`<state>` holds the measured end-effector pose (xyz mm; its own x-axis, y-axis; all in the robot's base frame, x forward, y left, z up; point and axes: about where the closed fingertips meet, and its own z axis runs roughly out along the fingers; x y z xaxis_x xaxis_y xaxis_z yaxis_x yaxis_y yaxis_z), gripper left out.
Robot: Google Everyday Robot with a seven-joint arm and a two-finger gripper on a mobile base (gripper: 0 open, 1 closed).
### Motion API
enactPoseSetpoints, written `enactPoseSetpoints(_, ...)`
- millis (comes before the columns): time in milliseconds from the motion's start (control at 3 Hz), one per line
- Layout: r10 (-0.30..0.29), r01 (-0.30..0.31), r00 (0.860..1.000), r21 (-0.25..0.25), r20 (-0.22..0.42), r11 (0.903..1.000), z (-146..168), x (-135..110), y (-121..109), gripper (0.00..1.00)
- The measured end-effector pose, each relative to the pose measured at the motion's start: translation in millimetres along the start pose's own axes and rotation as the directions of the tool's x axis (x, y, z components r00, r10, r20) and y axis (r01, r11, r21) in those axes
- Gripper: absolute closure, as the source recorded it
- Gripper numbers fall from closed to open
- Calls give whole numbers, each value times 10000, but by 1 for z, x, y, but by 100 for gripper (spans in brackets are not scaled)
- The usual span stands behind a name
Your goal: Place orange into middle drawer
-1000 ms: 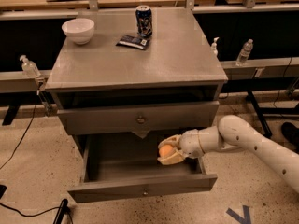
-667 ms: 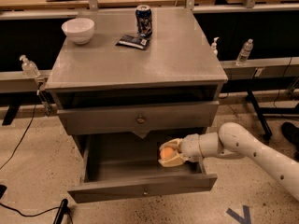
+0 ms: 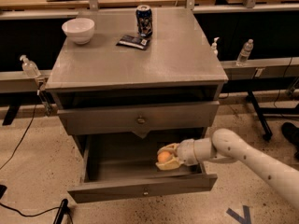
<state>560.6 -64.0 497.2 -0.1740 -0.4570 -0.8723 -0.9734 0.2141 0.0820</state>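
The orange (image 3: 163,157) is small, round and bright orange. My gripper (image 3: 167,157) is shut on it, with the pale fingers (image 3: 169,165) wrapped around it. The arm reaches in from the right. The middle drawer (image 3: 117,164) is a wide grey tray, pulled out, with a narrow front panel and a small knob (image 3: 146,190). The gripper holds the orange inside the drawer's right half, low over its floor. I cannot tell whether the orange touches the floor.
Above the open drawer is a shut grey drawer with a bigger round knob (image 3: 140,120). On the cabinet top stand a white bowl (image 3: 78,30), a soda can (image 3: 144,20) and a dark packet (image 3: 133,41). Bottles (image 3: 245,52) stand on rails at both sides.
My gripper has moved the orange slightly down and to the left, deeper into the open drawer. Nothing else has moved.
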Motion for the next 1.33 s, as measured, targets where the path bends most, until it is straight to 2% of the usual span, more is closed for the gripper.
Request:
enactPoseSetpoints(333, 420, -417, 9991, 241, -114, 9988, 25, 33, -15, 100)
enactPoseSetpoints(667, 456, -450, 9987, 315, -205, 9985, 53, 54, -34, 100)
enactPoseSetpoints(1333, 288, -279, 9993, 409, -226, 9988, 84, 67, -62, 98)
